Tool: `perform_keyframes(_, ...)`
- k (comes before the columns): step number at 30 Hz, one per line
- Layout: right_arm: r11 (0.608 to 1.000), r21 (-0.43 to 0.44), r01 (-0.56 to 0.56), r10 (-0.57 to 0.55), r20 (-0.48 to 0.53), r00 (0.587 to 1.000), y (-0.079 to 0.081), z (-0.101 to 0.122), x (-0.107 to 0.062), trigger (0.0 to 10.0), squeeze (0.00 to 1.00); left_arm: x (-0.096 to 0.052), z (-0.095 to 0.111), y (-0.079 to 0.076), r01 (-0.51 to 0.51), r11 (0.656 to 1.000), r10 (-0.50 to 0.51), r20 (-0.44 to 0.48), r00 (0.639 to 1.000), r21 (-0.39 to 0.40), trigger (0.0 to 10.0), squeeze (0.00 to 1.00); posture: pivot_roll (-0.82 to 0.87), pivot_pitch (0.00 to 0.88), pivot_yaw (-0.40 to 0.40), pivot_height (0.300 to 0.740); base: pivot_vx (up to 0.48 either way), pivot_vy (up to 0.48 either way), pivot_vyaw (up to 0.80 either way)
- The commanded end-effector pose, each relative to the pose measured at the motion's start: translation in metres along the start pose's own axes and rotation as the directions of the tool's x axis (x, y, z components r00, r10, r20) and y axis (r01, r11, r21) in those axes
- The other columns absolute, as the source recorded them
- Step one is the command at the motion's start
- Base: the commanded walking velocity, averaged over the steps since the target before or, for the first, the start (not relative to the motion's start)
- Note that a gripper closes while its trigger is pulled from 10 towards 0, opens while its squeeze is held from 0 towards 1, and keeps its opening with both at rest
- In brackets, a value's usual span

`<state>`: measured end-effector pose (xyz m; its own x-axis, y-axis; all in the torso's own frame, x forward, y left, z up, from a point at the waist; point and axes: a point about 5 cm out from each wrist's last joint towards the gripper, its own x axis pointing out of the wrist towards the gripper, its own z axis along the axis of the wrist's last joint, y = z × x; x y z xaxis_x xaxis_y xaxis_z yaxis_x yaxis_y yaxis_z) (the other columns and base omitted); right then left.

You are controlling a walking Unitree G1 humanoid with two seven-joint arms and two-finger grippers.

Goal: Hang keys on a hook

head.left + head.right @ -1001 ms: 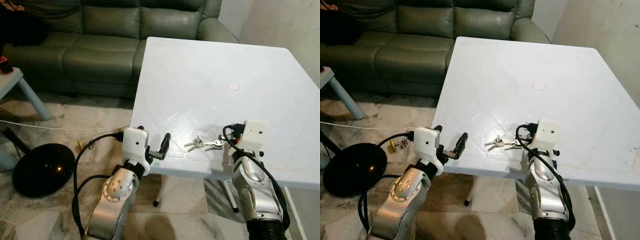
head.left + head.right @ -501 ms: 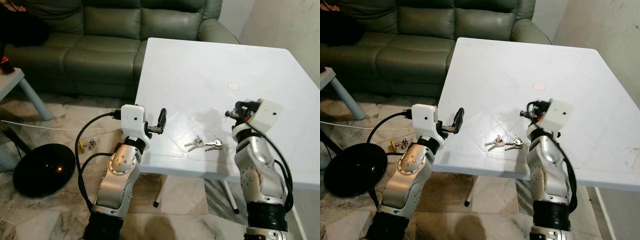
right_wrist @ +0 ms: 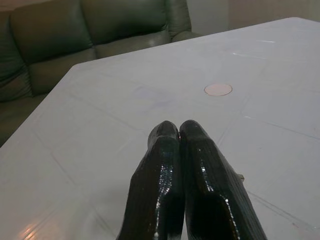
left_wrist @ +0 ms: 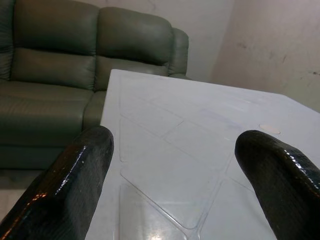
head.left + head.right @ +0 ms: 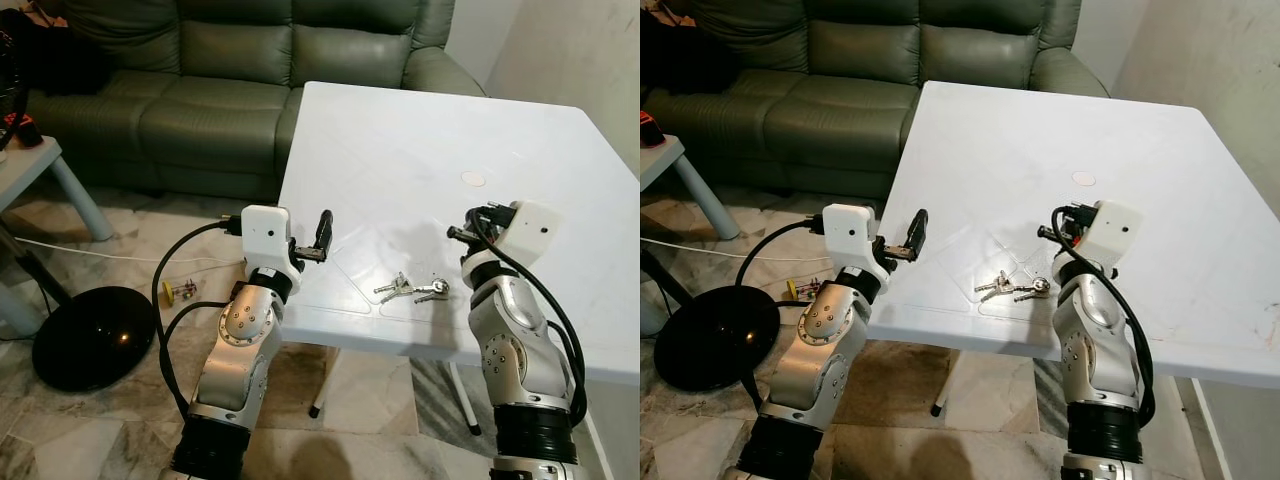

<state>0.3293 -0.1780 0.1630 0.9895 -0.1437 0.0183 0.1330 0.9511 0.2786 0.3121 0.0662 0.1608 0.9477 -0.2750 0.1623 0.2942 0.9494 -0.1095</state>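
keys [image 5: 410,290] flat near front edge of white table [image 5: 420,150]. left gripper [image 5: 322,232] at table's left edge, jaws wide, empty. right gripper [image 3: 179,131] above table right of keys, fingers pressed together, empty.

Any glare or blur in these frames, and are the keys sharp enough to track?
Left eye view: sharp; keys crisp on the white table, soft sheen nearby. Left wrist view: left end effector fingers blurred close up, small glare spot on the table. Right wrist view: right end effector glossy with highlights, background soft.

left claw [image 4: 170,185] raised, fingers apart; right claw [image 3: 179,131] raised, fingers together
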Motion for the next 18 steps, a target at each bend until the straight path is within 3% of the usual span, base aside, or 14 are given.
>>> perform_keyframes(1,1.000,0.009,0.001,-0.001,-0.004,1.000,-0.003,0.001,0.000,10.0,0.00,0.000,-0.003,-0.002,0.005,1.000,-0.005,-0.005,1.000,0.003,10.0,0.00,0.14,0.022,-0.080,0.740,0.000,0.000,0.00)
perform_keyframes(4,0.996,0.081,-0.029,0.028,0.007,1.000,-0.001,0.003,-0.001,10.0,0.00,0.001,-0.001,-0.001,0.002,1.000,-0.002,0.004,1.000,-0.005,10.0,0.00,0.14,0.022,-0.080,0.740,0.000,0.000,0.00)
perform_keyframes(6,0.943,0.305,-0.132,0.127,0.036,0.991,0.003,0.009,-0.004,10.0,0.00,0.003,0.001,-0.001,0.000,1.000,0.000,0.011,1.000,-0.006,10.0,0.00,0.14,0.019,-0.081,0.740,0.000,0.000,0.00)
perform_keyframes(8,0.880,0.470,-0.070,0.089,-0.019,0.996,-0.005,0.006,-0.001,10.0,0.00,0.005,0.003,0.000,-0.004,1.000,0.004,0.016,1.000,-0.012,10.0,0.00,0.14,0.019,-0.083,0.740,0.000,0.000,0.00)
perform_keyframes(10,0.873,0.487,-0.034,0.076,-0.067,0.995,-0.009,0.001,0.000,10.0,0.00,0.006,0.003,0.001,-0.007,1.000,0.007,0.018,1.000,-0.014,10.0,0.00,0.14,0.018,-0.082,0.740,0.000,0.000,0.00)
perform_keyframes(11,0.831,0.556,-0.010,0.069,-0.087,0.994,-0.011,-0.002,0.001,10.0,0.00,0.006,0.003,0.001,-0.007,1.000,0.008,0.019,1.000,-0.015,10.0,0.00,0.14,0.018,-0.082,0.740,0.000,0.000,0.00)
perform_keyframes(12,0.756,0.655,0.011,0.062,-0.089,0.994,-0.015,-0.003,0.002,10.0,0.00,0.006,0.003,0.001,-0.006,1.000,0.006,0.021,1.000,-0.014,10.0,0.00,0.14,0.018,-0.082,0.740,0.000,0.000,0.00)
perform_keyframes(15,0.870,0.492,-0.037,0.052,-0.016,0.999,-0.018,0.002,0.000,10.0,0.00,0.007,0.003,0.001,-0.007,1.000,0.007,0.024,1.000,-0.013,10.0,0.00,0.14,0.018,-0.082,0.740,0.000,0.000,0.00)
perform_keyframes(16,0.927,0.366,-0.080,0.057,0.072,0.996,-0.019,0.010,-0.003,10.0,0.00,0.008,0.004,0.002,-0.011,1.000,0.011,0.028,1.000,-0.009,10.0,0.00,0.14,0.018,-0.082,0.740,0.000,0.000,0.00)
perform_keyframes(18,0.960,0.253,-0.123,0.090,0.135,0.987,-0.017,0.017,-0.006,10.0,0.00,0.009,0.005,0.003,-0.014,1.000,0.014,0.034,0.999,-0.005,10.0,0.00,0.14,0.023,-0.082,0.740,0.000,0.000,0.00)
